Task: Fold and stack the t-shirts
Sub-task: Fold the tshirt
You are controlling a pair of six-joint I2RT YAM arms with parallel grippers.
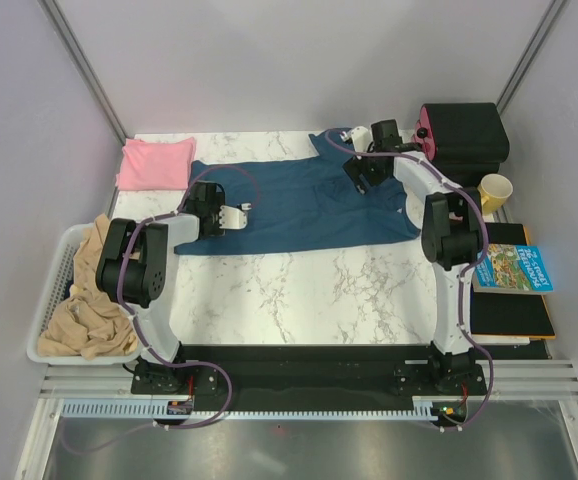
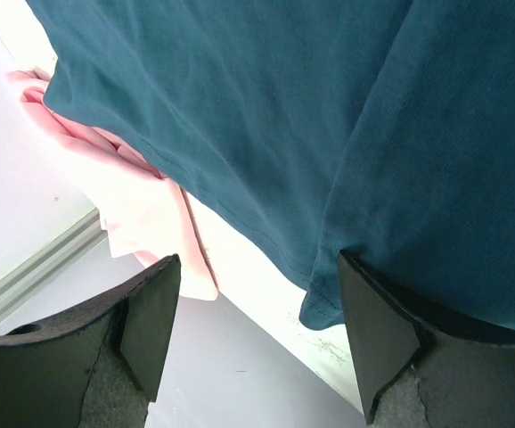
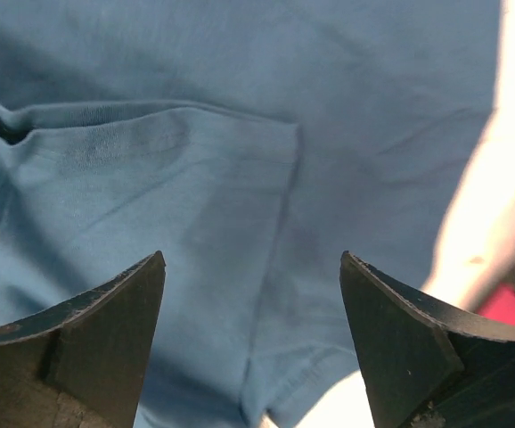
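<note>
At the upper left of the top view you have the pink t-shirt (image 1: pixel 156 163), lying folded near the table's far edge. Just right of it, your left gripper (image 1: pixel 233 214) sits over the left edge of the teal t-shirt (image 1: pixel 299 205), jaws apart and empty. That shirt is spread flat across the centre. Toward the upper right, your right gripper (image 1: pixel 358 180) hangs over the same shirt, jaws wide, gripping nothing.

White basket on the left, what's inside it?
A crumpled heap of beige cloth fills the basket, draping over its rim. Whatever lies beneath the heap is covered, and I cannot tell how many pieces it is.
</note>
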